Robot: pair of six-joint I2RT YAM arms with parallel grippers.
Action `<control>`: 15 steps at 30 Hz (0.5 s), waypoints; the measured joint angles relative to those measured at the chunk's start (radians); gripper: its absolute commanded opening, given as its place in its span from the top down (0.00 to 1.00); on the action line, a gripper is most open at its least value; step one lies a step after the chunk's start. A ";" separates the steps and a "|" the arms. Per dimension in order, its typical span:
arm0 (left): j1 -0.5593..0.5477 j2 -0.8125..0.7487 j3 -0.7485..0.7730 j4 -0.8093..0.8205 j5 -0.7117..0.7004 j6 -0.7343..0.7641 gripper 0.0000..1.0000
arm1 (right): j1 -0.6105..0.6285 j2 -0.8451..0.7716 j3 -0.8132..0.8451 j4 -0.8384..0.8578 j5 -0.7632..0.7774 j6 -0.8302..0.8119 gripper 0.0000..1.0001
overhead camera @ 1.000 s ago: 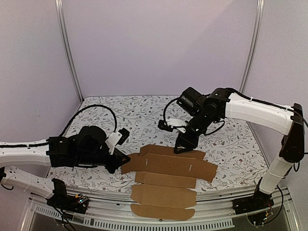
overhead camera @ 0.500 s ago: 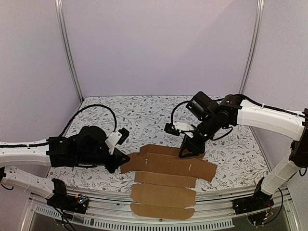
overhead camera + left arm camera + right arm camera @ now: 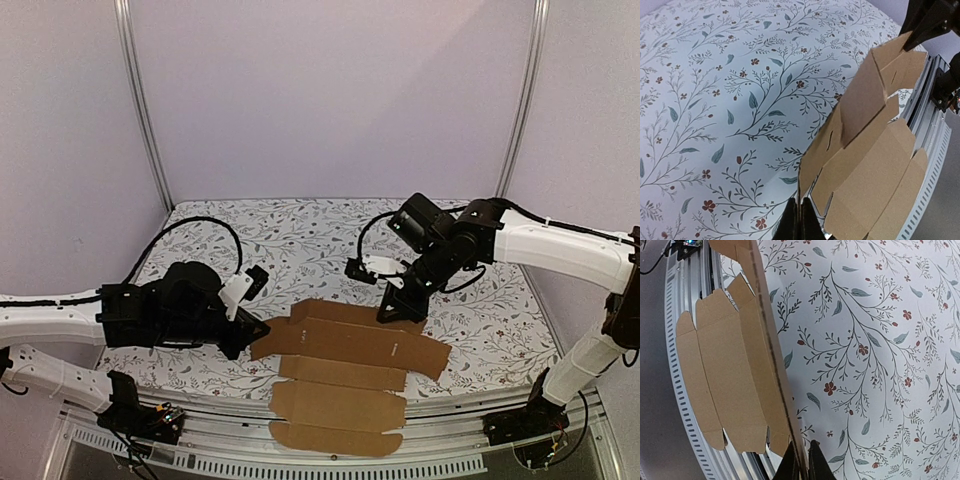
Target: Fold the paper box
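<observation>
The paper box is a flat brown die-cut cardboard sheet held up over the table's near edge, its near flaps hanging past the rail. My left gripper is shut on its left side flap; in the left wrist view the black fingertips pinch the cardboard's edge. My right gripper is closing on the far panel's edge. In the right wrist view the gripper closes on the thin edge of the paper box.
The table wears a white floral cloth. A metal rail runs along the near edge under the cardboard. Two upright poles stand at the back corners. A black cable loops above the left arm.
My right arm has shifted rightward along the far edge of the cardboard, most of it in the first half second. The left arm has held still.
</observation>
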State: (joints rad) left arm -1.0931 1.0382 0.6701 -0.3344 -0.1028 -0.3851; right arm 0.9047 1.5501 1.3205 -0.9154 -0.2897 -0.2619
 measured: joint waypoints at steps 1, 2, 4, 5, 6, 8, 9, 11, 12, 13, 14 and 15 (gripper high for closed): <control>0.000 0.000 0.000 0.000 0.000 0.000 1.00 | 0.000 0.000 0.000 0.000 0.002 0.000 1.00; 0.000 0.000 0.000 0.000 0.000 0.000 1.00 | 0.000 0.000 0.000 0.002 0.002 -0.004 1.00; 0.000 0.000 0.000 0.001 -0.003 0.000 1.00 | 0.003 0.000 0.000 0.003 0.001 -0.003 1.00; 0.000 0.000 0.000 0.000 -0.006 0.000 1.00 | 0.007 0.000 0.000 0.003 0.002 -0.004 1.00; 0.000 0.000 0.000 -0.001 -0.009 0.000 1.00 | 0.013 0.000 0.000 0.004 0.003 -0.005 1.00; 0.000 0.000 0.002 -0.008 -0.016 0.000 0.90 | 0.026 -0.001 0.000 0.006 0.012 -0.005 1.00; 0.000 0.000 0.004 -0.015 -0.020 0.000 0.80 | 0.033 -0.001 0.000 0.008 0.018 -0.005 1.00; 0.000 0.000 0.013 -0.031 -0.029 -0.003 0.57 | 0.045 -0.001 0.000 0.008 0.035 -0.004 1.00; 0.000 0.000 0.021 -0.040 -0.037 -0.003 0.49 | 0.049 -0.001 0.000 0.005 0.045 -0.003 1.00; -0.001 0.000 0.033 -0.051 -0.047 -0.005 0.46 | 0.052 -0.001 0.000 0.003 0.055 -0.001 1.00; -0.001 0.000 0.048 -0.062 -0.060 -0.013 0.43 | 0.056 -0.002 0.000 0.002 0.069 0.000 1.00; -0.002 0.000 0.061 -0.074 -0.071 -0.007 0.41 | 0.060 -0.003 0.000 0.002 0.080 0.003 1.00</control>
State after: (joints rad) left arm -1.0950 1.0382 0.7311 -0.4080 -0.1741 -0.3920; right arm 0.9642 1.5471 1.3201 -0.9138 -0.2100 -0.2588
